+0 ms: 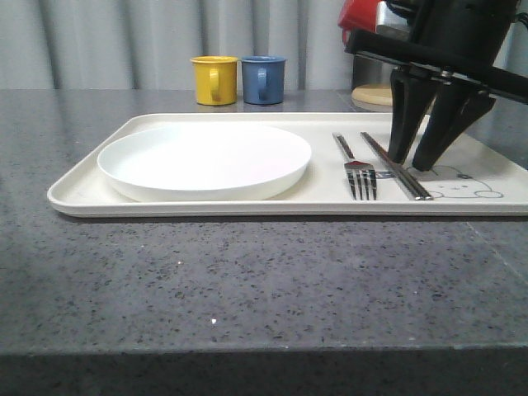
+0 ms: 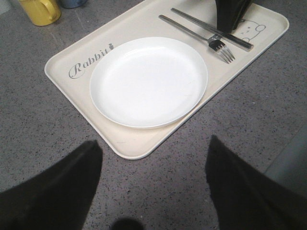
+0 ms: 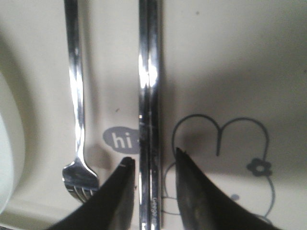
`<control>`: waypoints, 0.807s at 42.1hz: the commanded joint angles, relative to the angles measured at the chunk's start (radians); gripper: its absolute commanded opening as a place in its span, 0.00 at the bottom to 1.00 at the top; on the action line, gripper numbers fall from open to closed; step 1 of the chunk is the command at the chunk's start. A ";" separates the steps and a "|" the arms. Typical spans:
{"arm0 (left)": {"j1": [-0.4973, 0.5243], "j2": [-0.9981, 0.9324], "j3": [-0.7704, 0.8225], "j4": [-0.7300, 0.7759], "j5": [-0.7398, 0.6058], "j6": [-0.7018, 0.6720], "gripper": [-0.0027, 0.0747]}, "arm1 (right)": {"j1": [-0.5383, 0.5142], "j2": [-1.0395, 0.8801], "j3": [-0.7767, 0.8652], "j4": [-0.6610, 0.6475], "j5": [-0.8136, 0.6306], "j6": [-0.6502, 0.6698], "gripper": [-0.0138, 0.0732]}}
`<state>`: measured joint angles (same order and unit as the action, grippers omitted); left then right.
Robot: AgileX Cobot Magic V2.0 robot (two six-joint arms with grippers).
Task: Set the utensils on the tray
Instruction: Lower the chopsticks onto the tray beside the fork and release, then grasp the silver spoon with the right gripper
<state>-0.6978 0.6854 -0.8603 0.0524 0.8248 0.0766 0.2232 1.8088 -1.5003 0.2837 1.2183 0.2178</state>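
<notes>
The cream tray lies across the dark table, carrying the round white plate on its left half. To the right of the plate, a silver fork and the flat metal chopsticks lie side by side on the tray. My right gripper points down over the chopsticks. In the right wrist view it is open, its fingers straddling the chopsticks with small gaps, and the fork is beside them. My left gripper hangs open and empty over the table by the tray's near corner.
A yellow mug and a blue mug stand behind the tray. A red object and a round wooden base sit at the back right. Bare table stretches in front of the tray.
</notes>
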 commanded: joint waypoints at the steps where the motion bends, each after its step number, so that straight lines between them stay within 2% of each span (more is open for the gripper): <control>1: -0.006 0.003 -0.026 -0.004 -0.071 -0.009 0.63 | -0.002 -0.060 -0.036 0.005 0.024 -0.018 0.56; 7: -0.006 0.003 -0.026 -0.004 -0.071 -0.009 0.63 | -0.002 -0.124 -0.050 -0.078 0.034 -0.120 0.55; 16: -0.006 0.003 -0.026 -0.004 -0.071 -0.009 0.63 | -0.050 -0.280 -0.049 -0.330 0.048 -0.125 0.55; 29: -0.006 0.003 -0.026 -0.004 -0.071 -0.009 0.63 | -0.354 -0.277 -0.048 -0.366 0.070 -0.156 0.55; 34: -0.006 0.003 -0.026 -0.004 -0.071 -0.009 0.63 | -0.436 -0.238 -0.048 -0.363 0.054 -0.166 0.55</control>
<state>-0.6978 0.6854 -0.8603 0.0524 0.8248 0.0766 -0.1599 1.5812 -1.5192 -0.0654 1.2390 0.0712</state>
